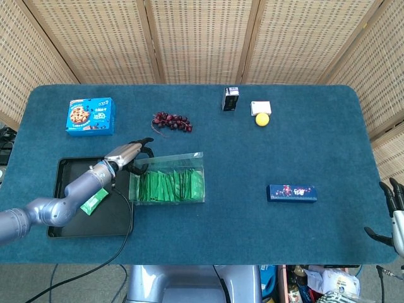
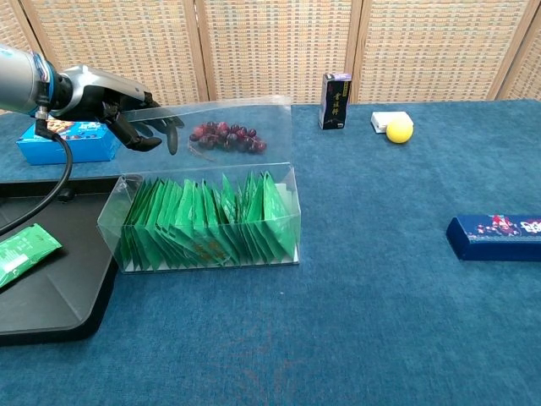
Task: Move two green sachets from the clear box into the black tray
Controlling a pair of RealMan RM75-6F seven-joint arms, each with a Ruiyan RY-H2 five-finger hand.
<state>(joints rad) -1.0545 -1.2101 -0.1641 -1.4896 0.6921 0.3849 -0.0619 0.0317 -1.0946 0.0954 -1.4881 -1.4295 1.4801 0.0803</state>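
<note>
Left hand hovers over the rear left corner of the clear box, fingers apart and angled down toward the box, nothing held. In the head view the same hand sits just left of and behind the box, above the gap between box and black tray.

Clear box: on the blue table, just right of the tray, nearly touching its right edge. It holds a tight upright row of green sachets, which lie below and to the right of the left hand; no finger touches them that I can see. The raised clear lid stands behind the row, and the hand is at its left end; contact with the lid cannot be told.

One loose green sachet lies flat inside the tray, left of the box and well below the hand.

Right hand: at the far right table edge in the head view, fingers spread, empty, well apart from box and tray.

Elsewhere on the table: cookie box, grapes, small dark carton, yellow ball, dark blue box.
</note>
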